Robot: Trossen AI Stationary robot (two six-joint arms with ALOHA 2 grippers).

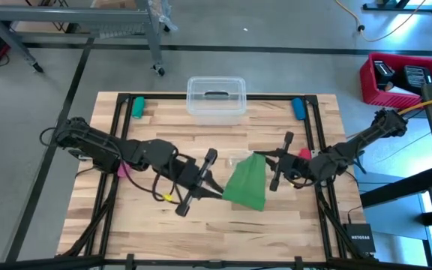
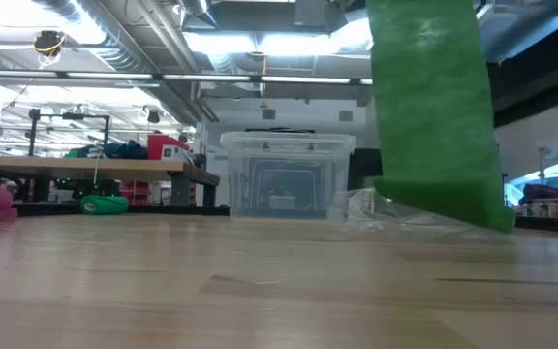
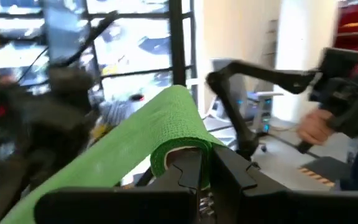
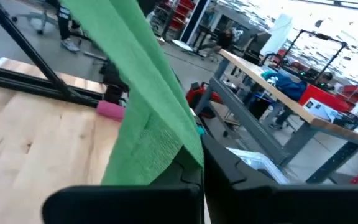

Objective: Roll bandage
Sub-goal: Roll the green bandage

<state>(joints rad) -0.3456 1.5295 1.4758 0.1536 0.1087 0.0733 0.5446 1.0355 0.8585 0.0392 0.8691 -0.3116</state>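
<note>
The bright green bandage (image 1: 247, 184) is held up over the middle of the table between my two grippers. My left gripper (image 1: 217, 189) is shut on its near-left end. My right gripper (image 1: 259, 157) is shut on its far-right end. In the low view the strip (image 2: 432, 107) comes down from above, and its lower edge (image 2: 446, 206) is close over the tabletop. I cannot tell whether it touches the wood. My left gripper holds a looped end of the bandage (image 3: 178, 142), which curls over the fingertips (image 3: 194, 171). The fingers come level from the table's left. The strip runs away from them, toward my right gripper. My right gripper pinches the bandage's edge (image 4: 180, 154) between its two fingers, which come level from the table's right. The strip runs off slanting from the fingers, spread flat.
A clear lidded box (image 1: 216, 98) stands at the far middle. A small clear bag (image 2: 364, 206) lies behind the bandage. A green cylinder (image 1: 137, 106) lies far left and a blue one (image 1: 298, 108) far right. Pink things lie by each arm (image 1: 122, 171) (image 1: 304, 154).
</note>
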